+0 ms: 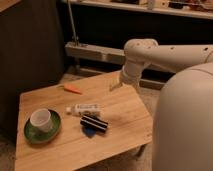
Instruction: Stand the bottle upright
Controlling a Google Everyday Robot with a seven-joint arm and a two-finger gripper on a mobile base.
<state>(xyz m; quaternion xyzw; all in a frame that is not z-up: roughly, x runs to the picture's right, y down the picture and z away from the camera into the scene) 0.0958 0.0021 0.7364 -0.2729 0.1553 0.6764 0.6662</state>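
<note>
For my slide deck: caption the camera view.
Bottle lies on its side on the wooden table; open gripper hovers near the table's far edge.

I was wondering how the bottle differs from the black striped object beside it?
The bottle is slim and whitish with a pale label; the black striped object is blockier and dark. The bottle lies farther back, cap toward the cup; the black striped object sits nearer the front. Both lie on the wooden table, untouched: the end effector hangs open above the table's far right side, holding nothing.
</note>
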